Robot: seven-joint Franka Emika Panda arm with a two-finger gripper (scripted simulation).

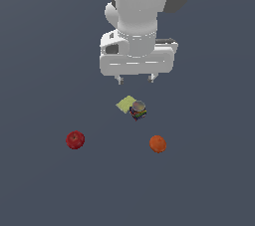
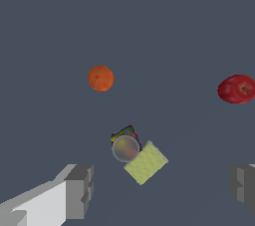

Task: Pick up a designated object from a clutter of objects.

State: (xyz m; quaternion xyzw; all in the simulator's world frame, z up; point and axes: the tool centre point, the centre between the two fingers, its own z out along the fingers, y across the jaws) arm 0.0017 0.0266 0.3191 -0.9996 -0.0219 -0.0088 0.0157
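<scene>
Fingers point(image 1: 135, 78) hang spread and empty, well apart from the apple point(image 1: 75, 140) toward the exterior view's left.

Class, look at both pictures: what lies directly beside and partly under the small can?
The flat yellow-green square touches the can; whether its corner runs underneath is hidden by the can.

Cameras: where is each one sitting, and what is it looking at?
Exterior view: off the arm, facing the robot; its white arm and hand hang open above the can.
Wrist view: on the wrist, looking down at the floor; two grey fingers show.
Both see the apple, orange, can and yellow-green square.
</scene>
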